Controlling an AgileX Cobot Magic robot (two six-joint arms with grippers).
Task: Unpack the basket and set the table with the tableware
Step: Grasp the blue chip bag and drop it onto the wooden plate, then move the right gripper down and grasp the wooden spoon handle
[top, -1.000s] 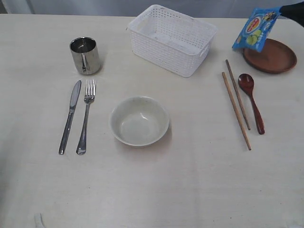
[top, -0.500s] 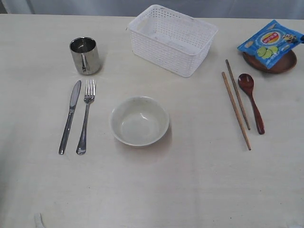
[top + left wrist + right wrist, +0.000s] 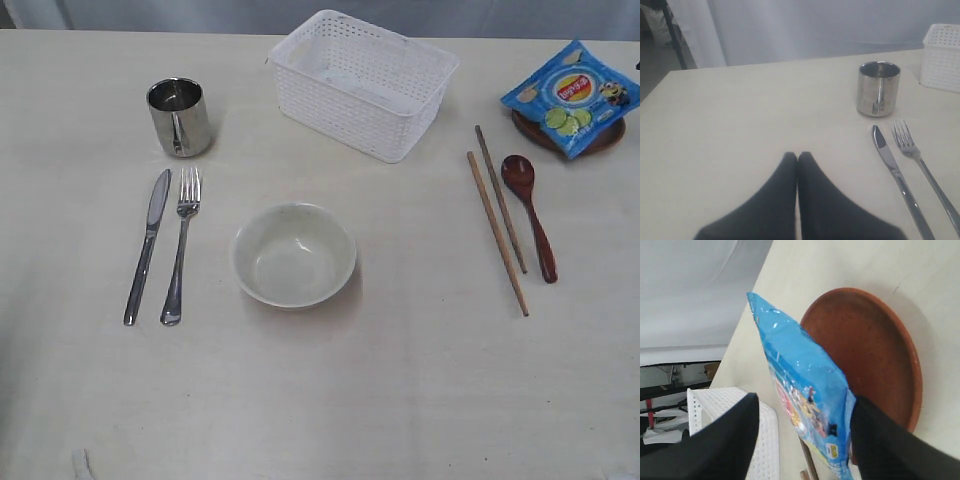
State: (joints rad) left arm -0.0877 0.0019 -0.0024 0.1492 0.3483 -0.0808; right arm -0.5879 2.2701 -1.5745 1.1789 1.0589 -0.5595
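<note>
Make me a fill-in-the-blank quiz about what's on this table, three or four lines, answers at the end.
The chip bag lies on the ___.
In the exterior view, the knife lies just left of the ___.
The spoon lies beside two wooden ___.
The left gripper is ___.
Answers: plate; fork; chopsticks; shut.

Basket (image 3: 362, 82) rear centre of table (image 3: 400, 390). Mug (image 3: 179, 117) left of basket. Knife (image 3: 148, 243), fork (image 3: 181, 243) side by side before mug, knife leftmost. Bowl (image 3: 293, 254) before basket. Chopsticks (image 3: 497, 225), then spoon (image 3: 530, 212), right of bowl. Plate (image 3: 527, 133) behind spoon, chip bag (image 3: 572, 97) on plate.
</note>
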